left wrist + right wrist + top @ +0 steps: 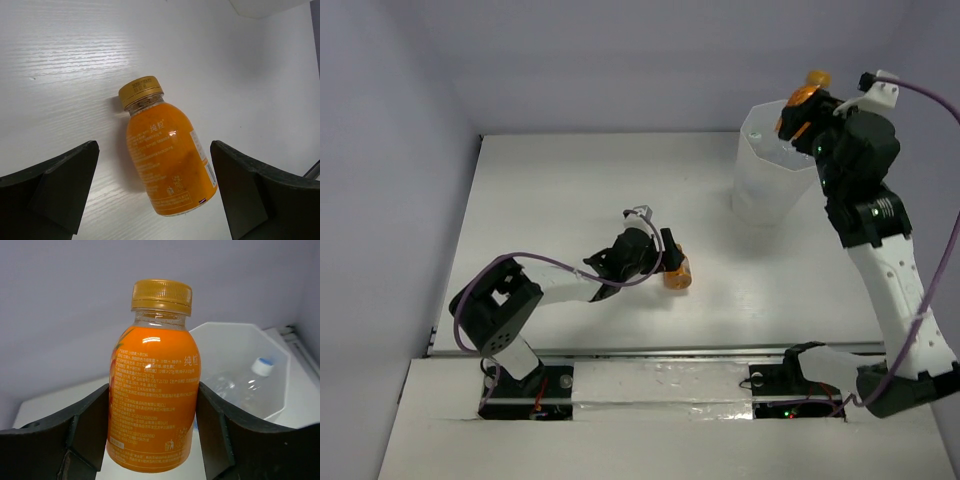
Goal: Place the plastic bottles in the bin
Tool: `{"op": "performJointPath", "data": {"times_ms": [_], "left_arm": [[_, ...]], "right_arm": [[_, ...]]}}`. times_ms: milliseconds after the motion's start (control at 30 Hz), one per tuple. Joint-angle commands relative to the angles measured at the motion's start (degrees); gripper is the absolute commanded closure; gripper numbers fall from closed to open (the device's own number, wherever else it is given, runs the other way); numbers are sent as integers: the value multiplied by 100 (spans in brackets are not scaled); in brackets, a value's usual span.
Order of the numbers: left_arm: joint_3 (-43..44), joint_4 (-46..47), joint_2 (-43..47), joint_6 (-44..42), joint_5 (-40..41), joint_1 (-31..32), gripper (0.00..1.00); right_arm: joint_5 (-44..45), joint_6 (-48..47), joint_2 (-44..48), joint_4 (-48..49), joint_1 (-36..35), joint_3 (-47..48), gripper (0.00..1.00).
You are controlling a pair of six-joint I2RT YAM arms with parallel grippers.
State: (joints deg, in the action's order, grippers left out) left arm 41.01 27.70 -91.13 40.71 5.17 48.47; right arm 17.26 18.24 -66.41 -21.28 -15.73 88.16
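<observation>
1. Worktop (570, 200): white surface, both arms mounted at its near edge.
2. Bin (765, 195): translucent white, standing toward the worktop's far right corner, top open.
3. Right gripper (153, 425): raised over the bin's rim, fingers pinching the held orange bottle (155, 390) on both sides.
4. Left gripper (154, 165): low over the worktop's middle, fingers spread wide either side of the lying orange bottle (167, 160), not touching it.
5. Held orange bottle: clear of the worktop, cap pointing away from the wrist.
6. Lying orange bottle: on its side near the worktop's middle.
7. Clear bottle (240, 382): white-capped, inside the bin.
</observation>
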Motion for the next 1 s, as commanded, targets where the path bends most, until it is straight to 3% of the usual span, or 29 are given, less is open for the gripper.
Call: {"op": "performJointPath", "data": {"times_ms": [0,167,333,500,700,967], "left_arm": [[223,157,-80,-159,89,118,7],[293,113,-194,-177,142,181,7],[486,-45,-423,-212,282,374,7],[653,-134,-607,-204,371,540,7],[803,-300,-765,-248,538,541,7],[900,-397,-941,-265,678,646,9]], "right_arm": [[287,57,-827,141,499,306,48],[-307,39,-1505,186,1071,815,47],[-899,83,-2270,-192,1072,1747,46],[-987,118,-2789,-219,1072,1766,42],[-786,13,-2763,-219,1072,1590,28],[-890,66,-2622,-324,1072,1300,18]]}}
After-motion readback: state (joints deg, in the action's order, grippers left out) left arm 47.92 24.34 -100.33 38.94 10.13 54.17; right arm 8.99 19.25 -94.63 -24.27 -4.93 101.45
